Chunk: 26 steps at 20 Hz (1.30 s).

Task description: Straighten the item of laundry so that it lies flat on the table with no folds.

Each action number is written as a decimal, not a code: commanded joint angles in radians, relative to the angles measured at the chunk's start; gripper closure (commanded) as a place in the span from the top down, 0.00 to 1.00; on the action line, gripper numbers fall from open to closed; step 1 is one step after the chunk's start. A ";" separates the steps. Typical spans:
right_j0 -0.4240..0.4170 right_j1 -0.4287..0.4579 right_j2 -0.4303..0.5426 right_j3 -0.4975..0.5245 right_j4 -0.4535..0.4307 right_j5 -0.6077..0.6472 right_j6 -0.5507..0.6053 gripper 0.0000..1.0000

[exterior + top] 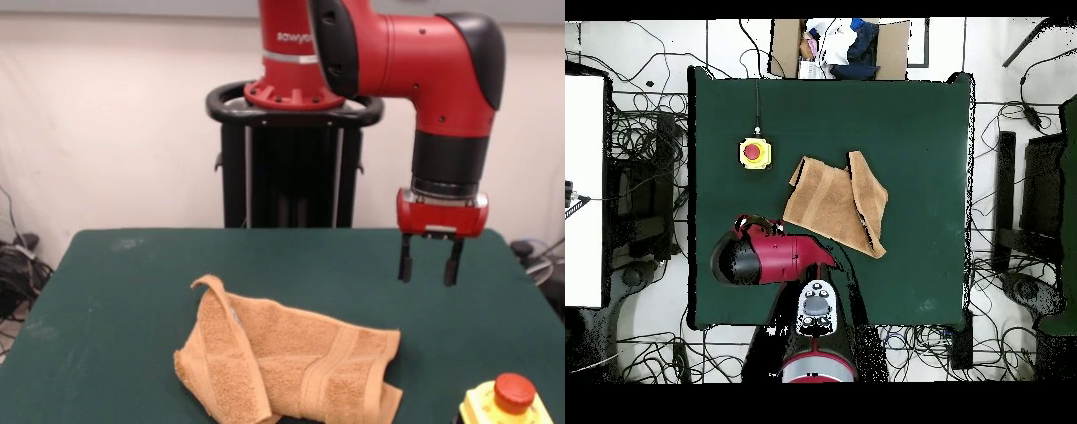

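The orange-tan towel lies crumpled near the front middle of the green table. Its left part is folded over the rest, with one corner curling up, and a woven band runs across its right half. My gripper hangs open and empty above the table, to the right of the towel and farther back, clear of it. In the overhead view the towel lies mid-table with one side flap folded over. There the red arm covers the gripper.
A yellow box with a red stop button stands at the front right corner; it also shows in the overhead view. A cardboard box of clothes sits beyond the table's front edge. Cables lie round the table.
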<state>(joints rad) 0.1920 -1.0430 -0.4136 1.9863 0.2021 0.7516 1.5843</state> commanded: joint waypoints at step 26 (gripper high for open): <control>-0.423 0.177 0.540 0.540 0.425 -0.869 0.838 1.00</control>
<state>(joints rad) -0.1381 -0.8958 -0.2088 2.1817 0.4584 0.0926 1.7043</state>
